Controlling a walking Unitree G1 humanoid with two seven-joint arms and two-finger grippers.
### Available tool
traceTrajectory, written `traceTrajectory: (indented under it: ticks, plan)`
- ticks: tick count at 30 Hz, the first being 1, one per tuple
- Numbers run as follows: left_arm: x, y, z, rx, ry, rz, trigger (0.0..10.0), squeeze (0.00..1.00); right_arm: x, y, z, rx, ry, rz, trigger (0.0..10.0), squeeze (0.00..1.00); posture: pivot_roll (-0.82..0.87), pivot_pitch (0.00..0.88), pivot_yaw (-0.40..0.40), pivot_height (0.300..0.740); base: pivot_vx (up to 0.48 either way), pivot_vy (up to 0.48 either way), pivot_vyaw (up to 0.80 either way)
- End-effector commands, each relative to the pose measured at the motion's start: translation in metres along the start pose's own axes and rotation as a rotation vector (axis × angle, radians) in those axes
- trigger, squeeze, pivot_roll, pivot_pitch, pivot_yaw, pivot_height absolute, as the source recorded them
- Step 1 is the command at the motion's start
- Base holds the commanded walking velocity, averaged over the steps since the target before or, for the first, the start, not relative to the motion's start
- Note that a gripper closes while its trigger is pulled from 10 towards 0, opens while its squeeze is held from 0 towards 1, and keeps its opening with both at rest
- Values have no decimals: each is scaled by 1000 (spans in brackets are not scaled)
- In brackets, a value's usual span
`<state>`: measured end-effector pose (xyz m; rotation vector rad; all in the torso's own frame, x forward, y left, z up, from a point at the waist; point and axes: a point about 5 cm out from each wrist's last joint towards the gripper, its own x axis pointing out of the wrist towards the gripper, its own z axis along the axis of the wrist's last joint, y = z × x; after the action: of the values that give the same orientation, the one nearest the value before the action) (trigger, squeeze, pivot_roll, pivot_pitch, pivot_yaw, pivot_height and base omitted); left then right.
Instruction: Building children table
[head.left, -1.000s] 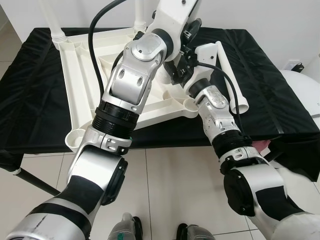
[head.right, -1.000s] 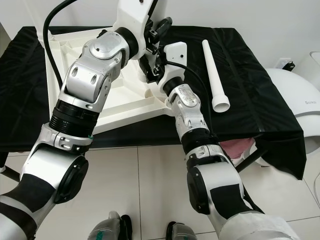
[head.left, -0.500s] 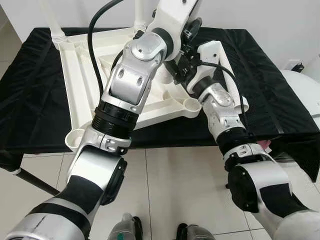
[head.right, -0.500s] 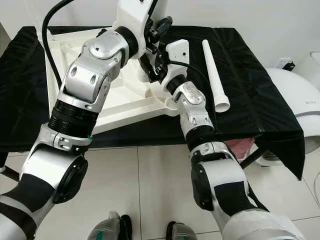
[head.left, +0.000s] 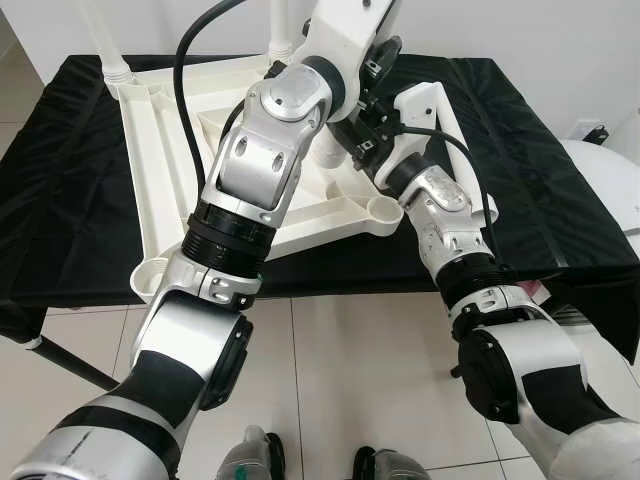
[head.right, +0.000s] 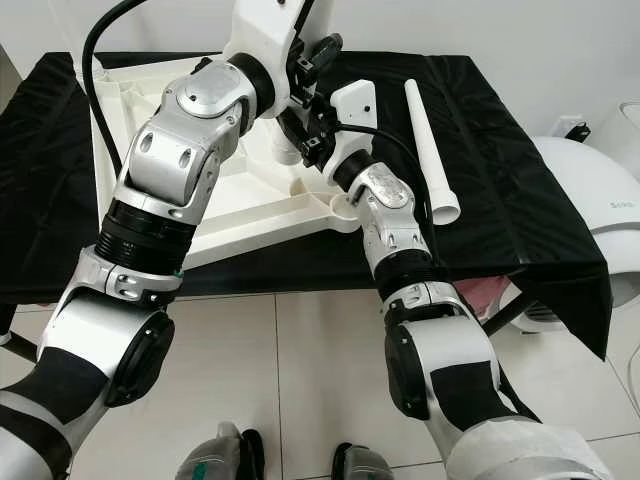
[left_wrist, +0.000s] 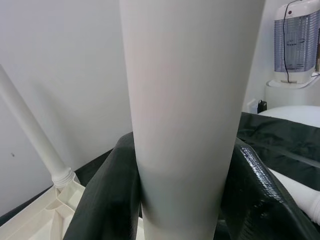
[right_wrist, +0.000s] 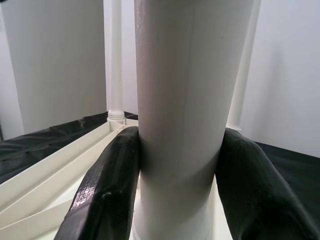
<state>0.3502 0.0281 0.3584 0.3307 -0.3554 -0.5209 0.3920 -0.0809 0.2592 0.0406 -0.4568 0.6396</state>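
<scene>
Left gripper (left_wrist: 180, 200) and right gripper (right_wrist: 175, 195), jaws clamped, arms outstretched

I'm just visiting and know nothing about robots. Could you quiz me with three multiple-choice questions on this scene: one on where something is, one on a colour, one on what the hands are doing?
1. Where does the loose table leg lie?
A. on the floor
B. on the cloth, on the robot's right of the tabletop
C. inside the tabletop

2. What colour is the cloth under the upturned tabletop?
A. black
B. red
C. white

3. What are the left hand and right hand doing?
A. hanging open
B. both clamped on an upright white leg
C. holding a screwdriver

Answers: 1 B, the leg rests beside the tabletop. 2 A, the cloth is black. 3 B, black fingers press both sides of the leg.
</scene>
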Motion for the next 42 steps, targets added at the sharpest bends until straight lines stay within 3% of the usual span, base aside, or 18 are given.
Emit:
traceTrajectory:
  ticks: [1, 5, 6, 9, 10, 12, 13, 18, 19, 20, 21, 31, 35, 37, 42]
  plan:
    - [-1, -3, 0, 6, 3, -13, 10000, 0, 1, -3, 3, 27, -15, -16, 0, 0, -40, 89, -18, 740, 0, 0, 0]
    - [-1, -7, -1, 3, 4, -26, 10000, 0, 1, -4, 2, 39, -15, -23, 0, 0, -42, 91, -19, 740, 0, 0, 0]
    - [-1, -9, -1, 1, 5, -32, 10000, 0, 1, -4, 2, 50, -15, -29, 10000, 0, -42, 90, -21, 740, 0, 0, 0]
    - [-1, -11, -2, -1, 6, -42, 10000, 0, 1, -4, 1, 54, -9, -37, 10000, 0, -42, 90, -21, 740, 0, 0, 0]
    - [-2, -12, -2, -2, 6, -47, 10000, 208, 1, -5, 1, 54, -8, -38, 10000, 0, -42, 90, -23, 740, 0, 0, 0]
    - [-2, -13, -2, -2, 5, -50, 10000, 208, 1, -5, 1, 54, -7, -36, 10000, 0, -42, 90, -23, 740, 0, 0, 0]
    - [-2, -13, -2, -11, 4, -51, 10000, 1000, 1, -5, 1, 54, -7, -36, 10000, 0, -42, 90, -23, 740, 0, 0, 0]
    - [-2, -12, -2, -16, 5, -49, 10000, 1000, 2, -5, 1, 56, -10, -37, 10000, 0, -44, 85, -24, 740, 0, 0, 0]
    - [-2, -12, -1, -8, 5, -52, 10000, 325, 2, -5, 1, 57, -11, -38, 10000, 0, -44, 85, -24, 740, 0, 0, 0]
    - [-2, -12, -1, -3, 5, -55, 10000, 325, 2, -5, 1, 58, -11, -39, 10000, 0, -44, 85, -24, 740, 0, 0, 0]
    - [-1, -11, -1, -1, 4, -55, 10000, 0, 1, -5, 0, 59, -11, -39, 10000, 0, -44, 82, -23, 740, 0, 0, 0]
    - [-2, -7, 1, -43, 0, -57, 10000, 0, -2, -7, -4, 80, 2, -48, 10000, 0, -43, 81, -28, 740, 0, 0, 0]
    - [-6, -4, 4, -134, -22, -119, 10000, 0, -7, -11, -6, 84, 7, -48, 10000, 0, -43, 80, -29, 740, 0, 0, 0]
    - [-11, -8, 6, -175, -34, -223, 10000, 0, -9, -14, -6, 79, 11, -43, 10000, 0, -43, 85, -26, 740, 0, 0, 0]
    - [-17, -8, 7, -187, -46, -279, 10000, 0, -12, -18, -6, 78, 13, -48, 10000, 0, -42, 90, -23, 740, 0, 0, 0]
